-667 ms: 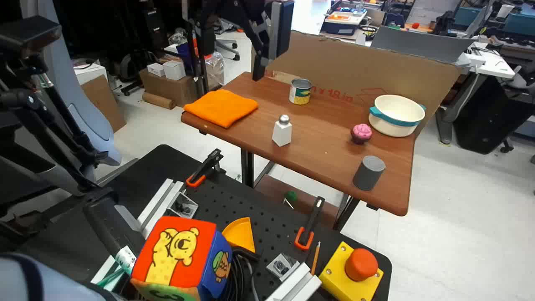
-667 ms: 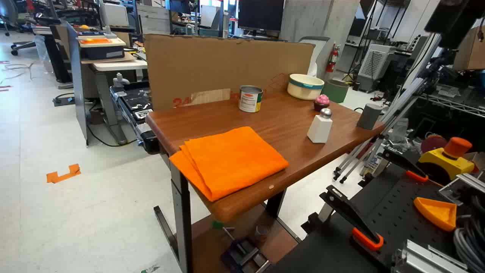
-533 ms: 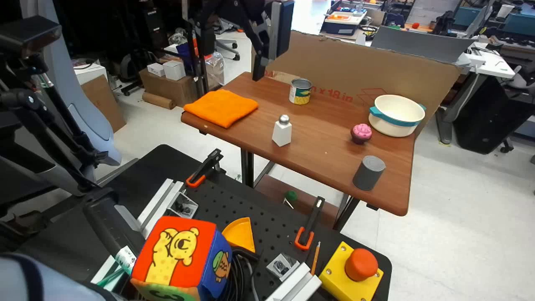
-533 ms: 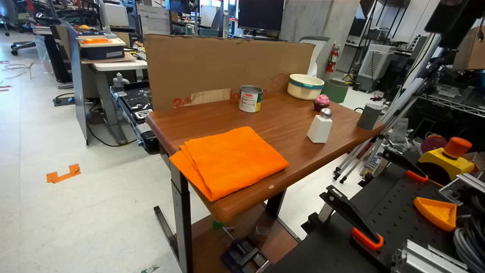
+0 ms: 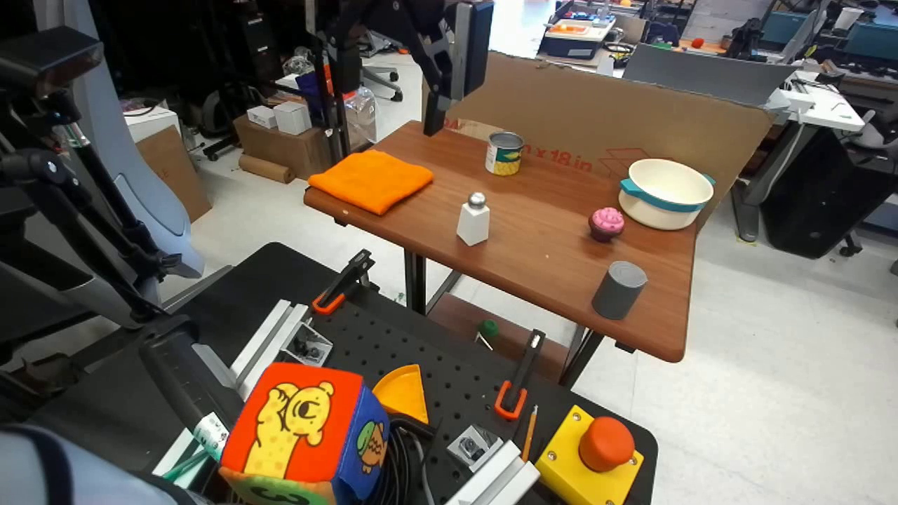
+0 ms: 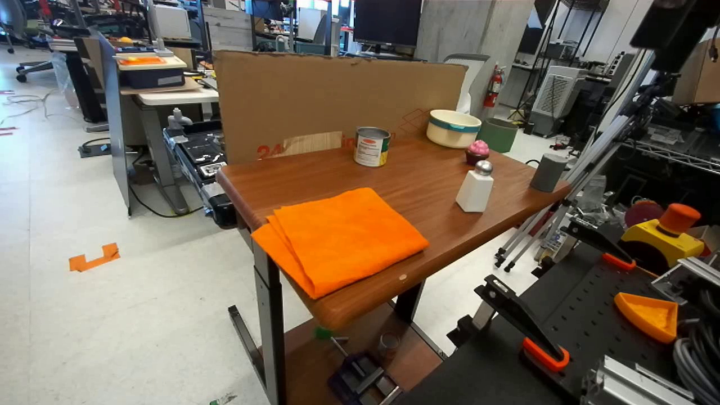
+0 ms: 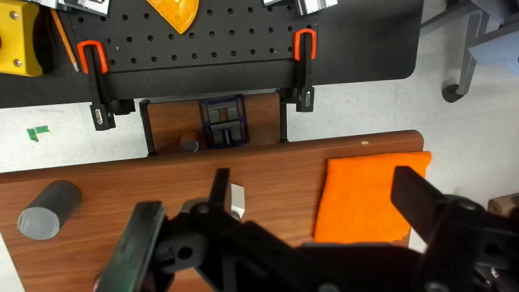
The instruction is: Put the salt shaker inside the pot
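We've got 1 salt shaker [image 5: 473, 224] upright on the table [image 5: 547, 217], well apart from 1 pot [image 5: 658, 216], plus 1 can [image 5: 504, 156], 1 cupcake [image 5: 606, 223], 1 orange cloth [image 5: 372, 181]. Our 1 gripper [image 7: 312, 182] is spread wide.

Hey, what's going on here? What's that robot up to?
A black robot claw hangs in the air, wide open and holding nothing. Its job is to put a white, tapered, silver-topped salt shaker inside a round, cream-coloured, teal-handled pot. That hasn't happened yet: the shaker stands upright on a brown, wood-grained table, and the pot is on the same table, near a pink-topped cupcake.
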Action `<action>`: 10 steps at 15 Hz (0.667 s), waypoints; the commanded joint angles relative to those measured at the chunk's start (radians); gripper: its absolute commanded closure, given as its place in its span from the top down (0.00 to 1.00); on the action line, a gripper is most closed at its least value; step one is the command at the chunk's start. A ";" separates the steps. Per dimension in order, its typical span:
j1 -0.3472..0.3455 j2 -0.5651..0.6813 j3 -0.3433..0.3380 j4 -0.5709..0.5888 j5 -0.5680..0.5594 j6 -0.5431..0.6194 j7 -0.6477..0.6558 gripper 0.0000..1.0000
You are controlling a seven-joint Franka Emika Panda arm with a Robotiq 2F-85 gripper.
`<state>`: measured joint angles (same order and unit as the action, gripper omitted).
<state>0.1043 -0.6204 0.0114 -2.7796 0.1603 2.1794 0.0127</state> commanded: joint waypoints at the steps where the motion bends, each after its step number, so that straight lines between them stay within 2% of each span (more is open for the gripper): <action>1: -0.007 0.000 0.006 0.002 0.004 -0.003 -0.003 1.00; 5: -0.025 0.126 0.030 0.087 0.002 0.042 0.078 1.00; 10: -0.068 0.375 0.056 0.260 -0.030 0.076 0.223 1.00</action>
<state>0.0730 -0.4161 0.0368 -2.6442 0.1569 2.2433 0.1529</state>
